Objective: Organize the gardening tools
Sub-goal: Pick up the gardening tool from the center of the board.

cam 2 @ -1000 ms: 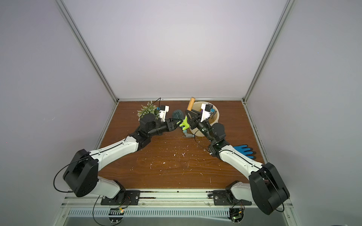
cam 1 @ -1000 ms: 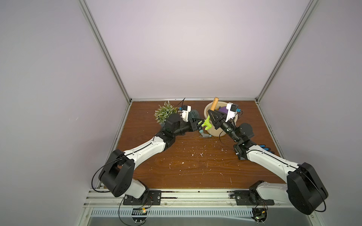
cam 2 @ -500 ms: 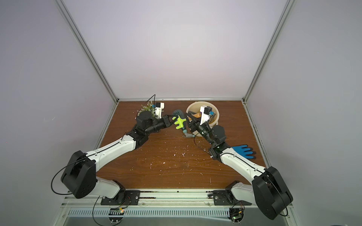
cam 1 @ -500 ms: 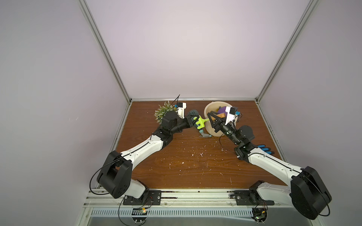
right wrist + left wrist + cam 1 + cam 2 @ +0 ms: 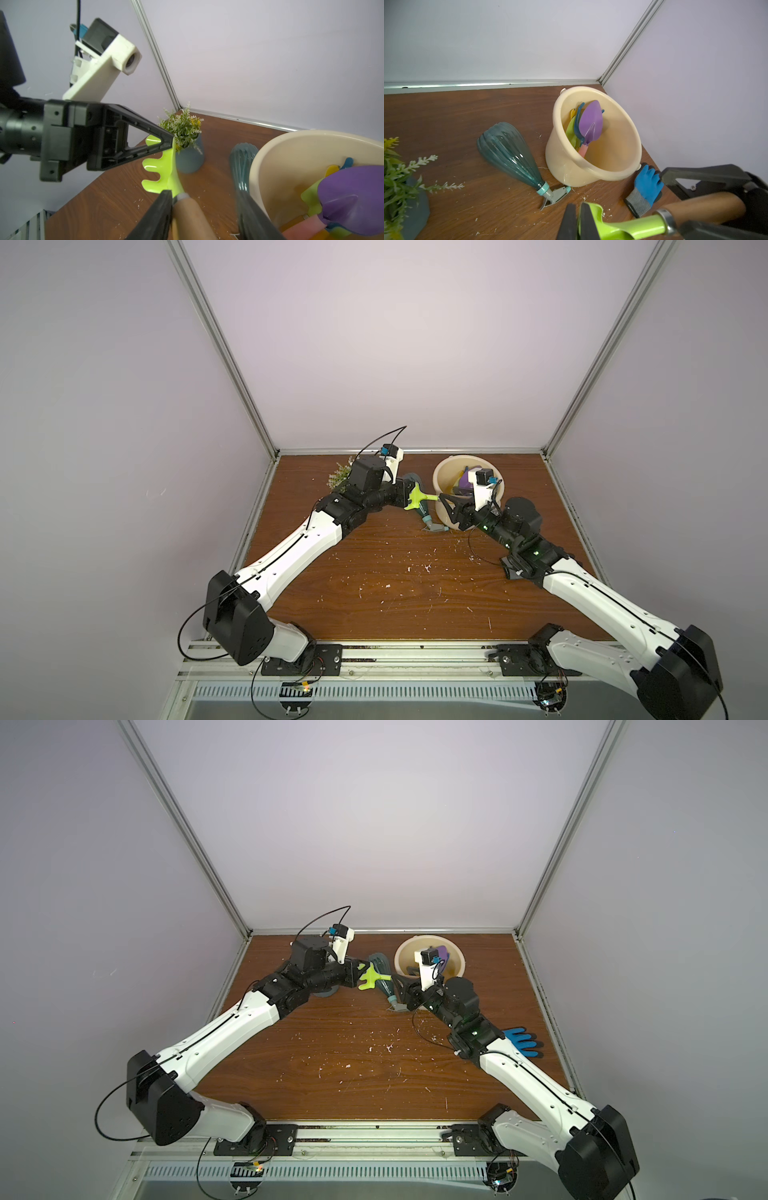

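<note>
- The lime-green rake [image 5: 164,172] is glossy, translucent plastic with blunt rounded tines, a metal collar and a smooth round wooden handle. It hangs roughly level above the table, between the 2 arms and just beside the bucket [image 5: 440,477].
- The left gripper [image 5: 171,141] is clenched on the edge of the rake's head, its flat black fingers [image 5: 572,220] pressed together on the plastic.
- The right gripper [image 5: 201,199] is released. Its jaws stand apart on either side of the wooden handle, one finger against the wood and the other clear of it.
- Both wrist views look into the cream plastic bucket. The purple trowel [image 5: 591,122] with a pink handle, the blue fork [image 5: 578,122], the lime-green trowel [image 5: 571,133] and the yellow scoop [image 5: 572,113] lean heads-up against its wall. In both top views the right wrist camera covers most of them.
- The teal spray bottle [image 5: 508,149] is ribbed, translucent and teardrop-shaped. It lies on its side on the table beside the bucket, grey trigger at the near end.
- A blue-fingered glove [image 5: 521,1042] with a grey knit cuff lies flat beside the right arm.
- The potted plant [image 5: 182,126], in a matte blue-grey pot, stands near the back corner.
- The table [image 5: 374,572] is dark wood grain flecked with white crumbs.
</note>
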Controlling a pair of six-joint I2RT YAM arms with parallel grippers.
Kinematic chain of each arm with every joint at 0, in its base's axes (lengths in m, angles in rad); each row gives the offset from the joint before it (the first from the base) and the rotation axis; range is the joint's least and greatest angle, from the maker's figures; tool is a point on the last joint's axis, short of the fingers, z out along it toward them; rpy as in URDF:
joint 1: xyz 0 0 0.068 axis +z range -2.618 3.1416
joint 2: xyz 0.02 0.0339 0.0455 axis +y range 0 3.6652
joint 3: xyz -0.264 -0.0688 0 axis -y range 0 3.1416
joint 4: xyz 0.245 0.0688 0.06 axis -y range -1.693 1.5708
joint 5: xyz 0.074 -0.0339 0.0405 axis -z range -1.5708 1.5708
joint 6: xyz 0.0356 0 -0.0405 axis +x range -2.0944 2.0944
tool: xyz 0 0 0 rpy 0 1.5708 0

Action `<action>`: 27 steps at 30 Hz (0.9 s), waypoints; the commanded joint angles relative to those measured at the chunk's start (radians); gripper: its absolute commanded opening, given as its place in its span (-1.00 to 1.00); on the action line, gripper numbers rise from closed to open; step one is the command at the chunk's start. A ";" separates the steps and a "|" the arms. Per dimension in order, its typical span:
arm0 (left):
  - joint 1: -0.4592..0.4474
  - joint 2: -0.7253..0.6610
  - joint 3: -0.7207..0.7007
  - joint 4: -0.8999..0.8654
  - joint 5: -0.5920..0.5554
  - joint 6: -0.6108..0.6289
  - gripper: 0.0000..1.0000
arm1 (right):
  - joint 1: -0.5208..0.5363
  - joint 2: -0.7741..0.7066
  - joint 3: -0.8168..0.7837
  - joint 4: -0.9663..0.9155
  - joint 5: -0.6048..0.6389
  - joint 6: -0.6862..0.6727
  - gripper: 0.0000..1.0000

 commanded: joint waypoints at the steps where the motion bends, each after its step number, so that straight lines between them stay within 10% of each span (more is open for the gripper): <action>1: 0.028 -0.018 0.036 -0.135 -0.215 0.112 -1.00 | -0.025 -0.050 0.034 -0.165 0.083 -0.137 0.16; 14: 0.028 -0.047 0.049 -0.156 -0.137 0.207 -1.00 | -0.026 0.005 0.125 -0.274 -0.145 -0.206 0.37; 18: 0.027 -0.045 0.075 -0.186 -0.058 0.254 -1.00 | -0.025 0.096 0.214 -0.338 -0.252 -0.228 0.98; 27: 0.002 -0.052 0.077 -0.218 0.012 0.323 -1.00 | -0.014 0.269 0.353 -0.454 -0.467 -0.251 0.38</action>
